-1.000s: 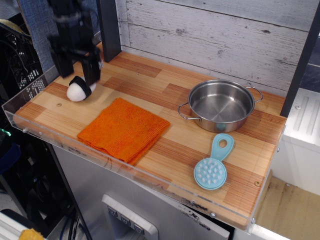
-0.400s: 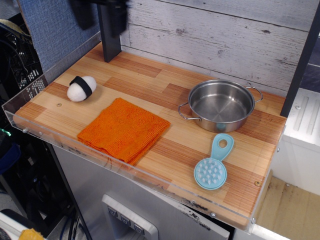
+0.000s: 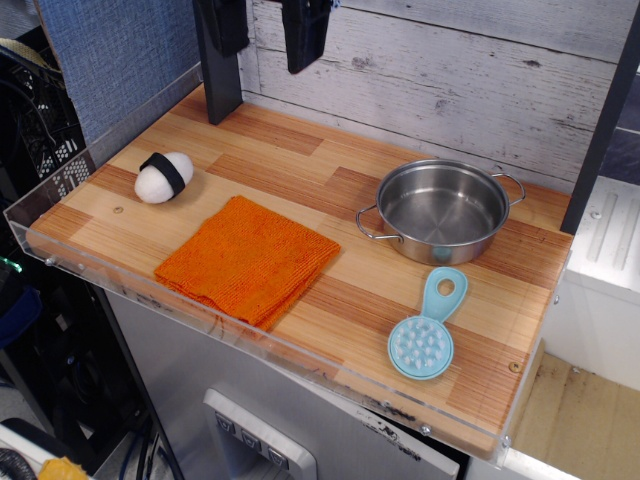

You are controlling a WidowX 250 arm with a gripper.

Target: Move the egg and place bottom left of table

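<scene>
A folded orange cloth (image 3: 248, 260) lies flat, below and slightly left of the end effector (image 3: 266, 30). A steel pan (image 3: 440, 212), right side up, sits to its lower right. A light-blue brush (image 3: 426, 333) lies just in front of the pan, nearest the camera.

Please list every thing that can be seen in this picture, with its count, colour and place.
egg: one, white with a black band, left part of the table, lying free
cloth: one, orange, folded, front left, right of the egg
pot: one, silver metal, two handles, empty, back right
brush: one, light blue, front right, in front of the pot
table: one, light and reddish-brown planks, clear rim along the edges
wall: one, grey-white boards, behind the table
hand: one, black, open, top edge, high above the table's back, holding nothing
</scene>
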